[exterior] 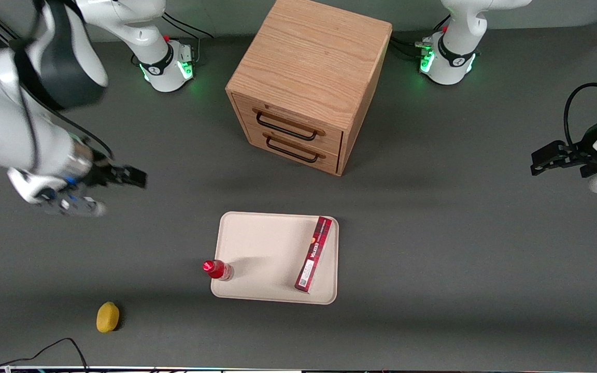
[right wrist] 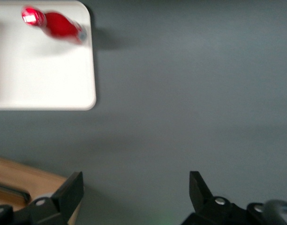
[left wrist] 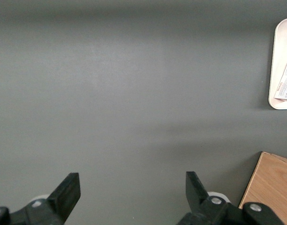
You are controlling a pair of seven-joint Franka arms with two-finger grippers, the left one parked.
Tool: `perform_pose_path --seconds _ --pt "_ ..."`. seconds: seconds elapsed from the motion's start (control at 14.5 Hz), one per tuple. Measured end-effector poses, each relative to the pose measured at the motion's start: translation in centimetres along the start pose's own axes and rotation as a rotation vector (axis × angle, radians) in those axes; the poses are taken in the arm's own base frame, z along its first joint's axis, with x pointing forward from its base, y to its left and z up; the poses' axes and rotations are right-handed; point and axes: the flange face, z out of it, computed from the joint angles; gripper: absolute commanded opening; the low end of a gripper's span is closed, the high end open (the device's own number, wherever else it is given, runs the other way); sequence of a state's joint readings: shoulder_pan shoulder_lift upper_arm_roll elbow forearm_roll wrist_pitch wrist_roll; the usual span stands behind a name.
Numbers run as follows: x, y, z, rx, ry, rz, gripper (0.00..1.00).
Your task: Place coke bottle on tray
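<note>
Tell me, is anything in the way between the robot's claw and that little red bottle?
Nothing visible. The gripper, open, hangs above bare table toward the working arm's end; the coke bottle already stands on the tray, at its edge.

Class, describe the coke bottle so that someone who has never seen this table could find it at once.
Start at the wooden cabinet; the cream tray lies nearer the front camera. The coke bottle stands upright at the tray's corner toward the working arm's end, while the open gripper hangs well away from it. It is small and red-capped, unlike the long flat red box on the tray or the yellow lemon off it.
</note>
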State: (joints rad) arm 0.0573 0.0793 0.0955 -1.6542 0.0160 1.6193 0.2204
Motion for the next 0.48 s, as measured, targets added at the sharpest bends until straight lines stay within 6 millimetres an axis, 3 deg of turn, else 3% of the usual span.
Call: perform_pose_path --seconds 0.21,0.48 --pt "-4.4 5.8 -4.3 0.014 0.029 -0.014 1.00" --pt "-6.9 7.8 -7.0 0.023 0.071 -0.006 1.00"
